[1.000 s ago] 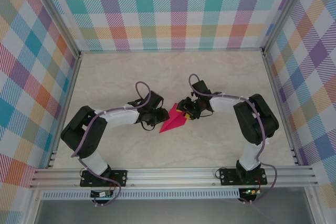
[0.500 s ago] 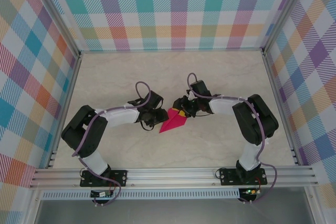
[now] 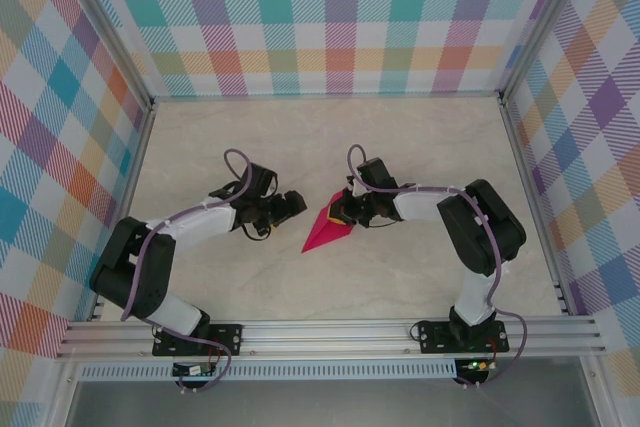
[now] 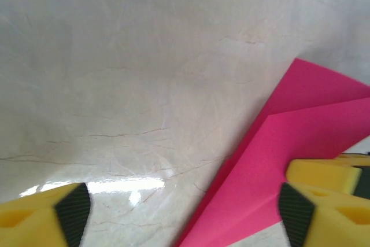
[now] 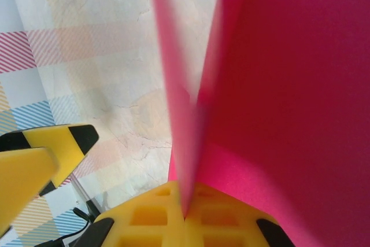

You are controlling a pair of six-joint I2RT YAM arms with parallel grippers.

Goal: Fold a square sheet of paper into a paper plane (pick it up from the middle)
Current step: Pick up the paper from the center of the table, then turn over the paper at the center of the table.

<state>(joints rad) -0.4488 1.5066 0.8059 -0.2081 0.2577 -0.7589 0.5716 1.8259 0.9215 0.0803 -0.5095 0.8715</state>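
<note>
The square sheet of paper, magenta-pink and folded into a slim pointed dart, lies mid-table with its tip toward the near left. My right gripper is at its wide far-right end. In the right wrist view the yellow fingers are shut together, and a raised fold of the paper is pinched between them. My left gripper stands open to the left of the paper, apart from it. Its two pads sit wide at the bottom corners of the left wrist view, and the paper reaches in from the right.
Pale marbled tabletop stretches around the paper. Plaid walls close the back and both sides. An aluminium rail runs along the near edge above the arm bases.
My left gripper has opened, let go of the paper and drawn back to the left. My right gripper has shut on the paper's wide end and shifted slightly left.
</note>
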